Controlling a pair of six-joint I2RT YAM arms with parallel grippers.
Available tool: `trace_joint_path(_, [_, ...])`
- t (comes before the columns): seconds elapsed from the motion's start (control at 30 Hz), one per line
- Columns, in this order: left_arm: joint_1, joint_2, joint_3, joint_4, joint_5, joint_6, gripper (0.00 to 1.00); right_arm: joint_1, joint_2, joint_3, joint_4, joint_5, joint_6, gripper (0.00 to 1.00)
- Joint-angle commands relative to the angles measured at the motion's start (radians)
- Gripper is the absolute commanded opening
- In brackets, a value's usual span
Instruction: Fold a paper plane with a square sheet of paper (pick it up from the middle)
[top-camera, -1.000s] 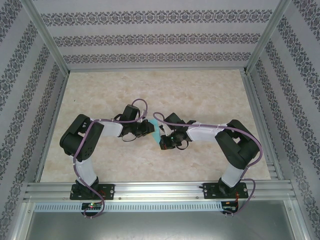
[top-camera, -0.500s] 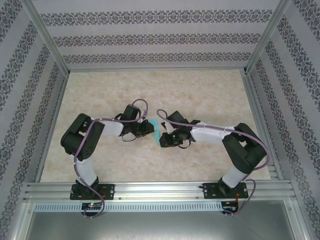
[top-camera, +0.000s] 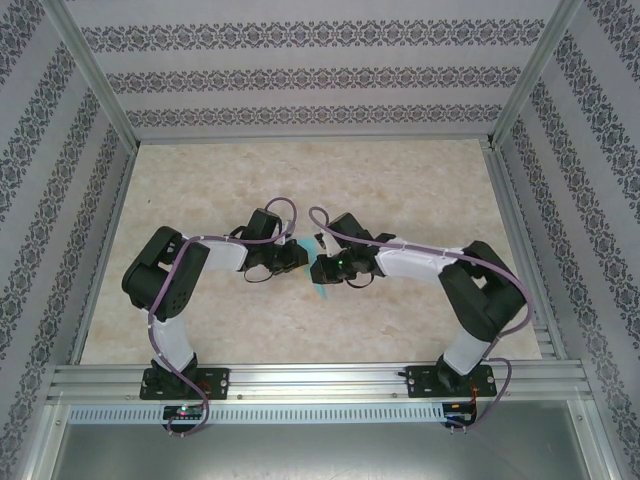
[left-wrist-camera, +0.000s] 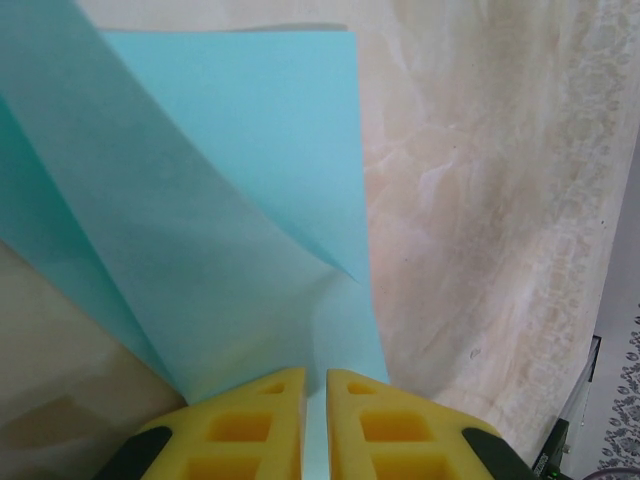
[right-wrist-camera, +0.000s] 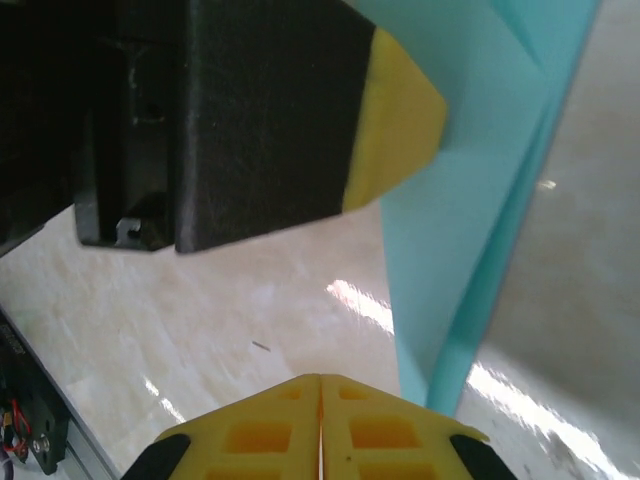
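The turquoise-blue sheet of paper (left-wrist-camera: 230, 180) is bent over into a fold, with one flap curling above the other. My left gripper (left-wrist-camera: 315, 375) is slightly open, and its yellow fingertips press down on the paper. From above, the paper (top-camera: 321, 290) shows as a thin sliver between both grippers at mid-table. My right gripper (right-wrist-camera: 321, 385) is shut with nothing in it, just left of the paper's folded edge (right-wrist-camera: 470, 200). The left gripper's yellow fingertip (right-wrist-camera: 400, 120) presses the sheet above it. In the top view the left gripper (top-camera: 300, 258) and the right gripper (top-camera: 322, 268) nearly meet. A dart-shaped paper plane is out of view.
The beige marble-patterned table (top-camera: 400, 180) stretches behind and beside the arms. Aluminium frame rails (top-camera: 300, 380) run along the near edge, and patterned walls (top-camera: 300, 75) close in the back and sides.
My right gripper has swung left and slightly away from the near edge, closing in on the left gripper and covering more of the paper. The left arm has stayed put.
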Motion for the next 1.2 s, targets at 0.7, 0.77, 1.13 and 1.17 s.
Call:
trace_joint_path(0.7, [-0.008,0.041,0.036,-0.107,-0.091,0.033,0.14,-0.015,0.091,-0.103,0.072,-0.042,-0.006,0.06])
trace_joint_path(0.77, [-0.008,0.043,0.036,-0.111,-0.096,0.032,0.14,-0.015,0.082,-0.135,0.089,-0.049,0.001,0.05])
trace_joint_path(1.13, [-0.008,0.038,0.033,-0.114,-0.104,0.032,0.13,-0.011,-0.03,-0.278,0.162,-0.101,-0.003,0.04])
trace_joint_path(1.17, [-0.008,0.039,0.032,-0.111,-0.1,0.032,0.13,-0.015,-0.046,-0.276,0.171,-0.099,-0.002,0.04])
